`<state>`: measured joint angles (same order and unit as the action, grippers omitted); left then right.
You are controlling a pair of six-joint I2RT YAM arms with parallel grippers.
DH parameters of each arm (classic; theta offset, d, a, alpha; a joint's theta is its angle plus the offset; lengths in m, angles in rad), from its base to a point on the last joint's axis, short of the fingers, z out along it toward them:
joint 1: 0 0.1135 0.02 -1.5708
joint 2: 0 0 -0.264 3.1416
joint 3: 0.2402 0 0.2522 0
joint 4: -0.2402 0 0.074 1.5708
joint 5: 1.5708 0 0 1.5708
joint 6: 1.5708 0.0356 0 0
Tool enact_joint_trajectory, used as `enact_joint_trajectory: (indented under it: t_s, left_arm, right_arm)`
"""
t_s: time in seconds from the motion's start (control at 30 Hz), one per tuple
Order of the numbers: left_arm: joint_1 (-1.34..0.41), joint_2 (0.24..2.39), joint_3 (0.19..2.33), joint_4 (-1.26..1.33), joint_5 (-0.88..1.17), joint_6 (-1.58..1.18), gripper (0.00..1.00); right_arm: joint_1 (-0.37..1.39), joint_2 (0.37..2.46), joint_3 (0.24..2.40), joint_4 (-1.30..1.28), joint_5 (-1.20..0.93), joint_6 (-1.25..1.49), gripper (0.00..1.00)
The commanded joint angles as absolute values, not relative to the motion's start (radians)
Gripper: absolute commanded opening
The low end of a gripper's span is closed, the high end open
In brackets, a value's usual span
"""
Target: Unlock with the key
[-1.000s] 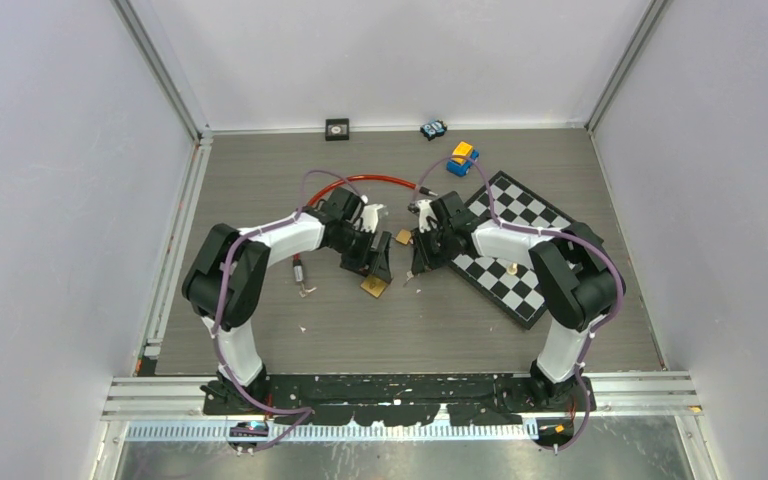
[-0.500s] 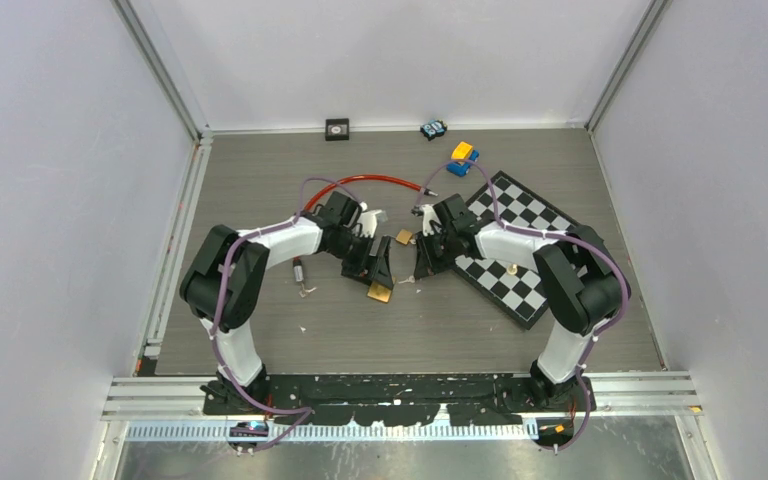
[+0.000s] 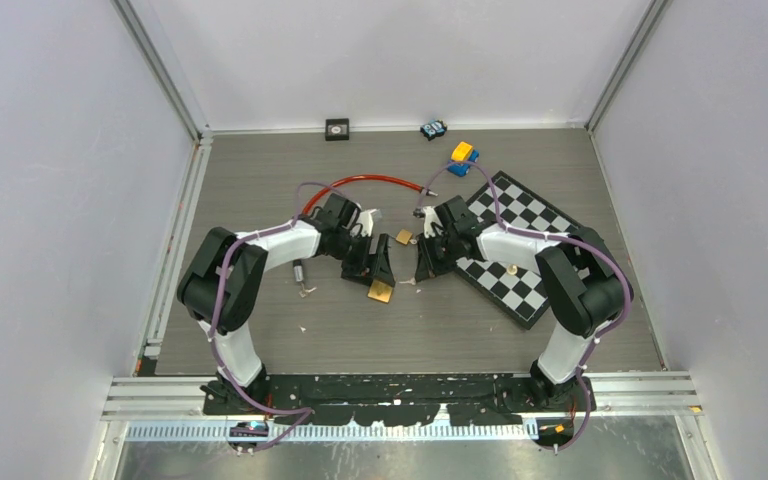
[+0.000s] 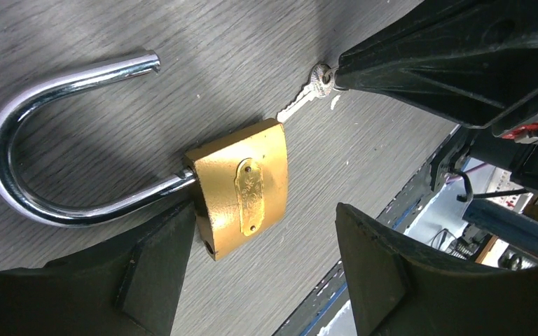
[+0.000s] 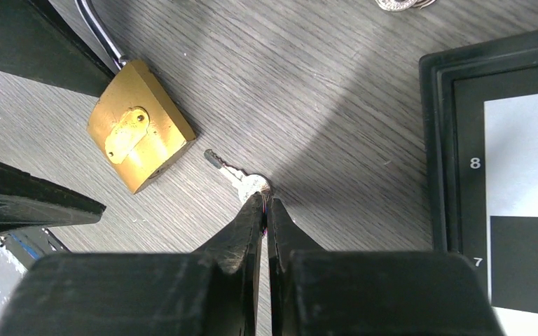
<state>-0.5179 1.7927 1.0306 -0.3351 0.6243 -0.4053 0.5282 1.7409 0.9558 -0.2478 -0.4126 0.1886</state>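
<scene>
Open brass padlock [image 4: 242, 185] flat on table [image 5: 364, 105], shackle [image 4: 35, 119] swung free.
Left gripper [image 4: 260, 234] spread astride its body; right gripper [image 5: 265, 204] pinches key [image 5: 232, 173] just beside it, key head largely visible beyond the fingertips.

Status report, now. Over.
Left tool open, astride padlock. Right tool shut on key, key clear of padlock. Shackle open. Nothing between.
</scene>
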Motion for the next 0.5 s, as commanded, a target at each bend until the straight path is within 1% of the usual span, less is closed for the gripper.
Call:
enact_joint_trajectory:
  t_s: [0.0,0.47]
  left_arm:
    - [-0.531,1.799,1.0,-0.307,0.544,-0.469,0.76]
    - [-0.563,1.82,1.0,-0.248,0.496,-0.615,0.76]
  right_arm:
    - [0.526,1.7,0.946,-0.239,-0.412,0.179,0.09]
    - [0.526,1.719,0.937,-0.223,-0.44,0.194,0.09]
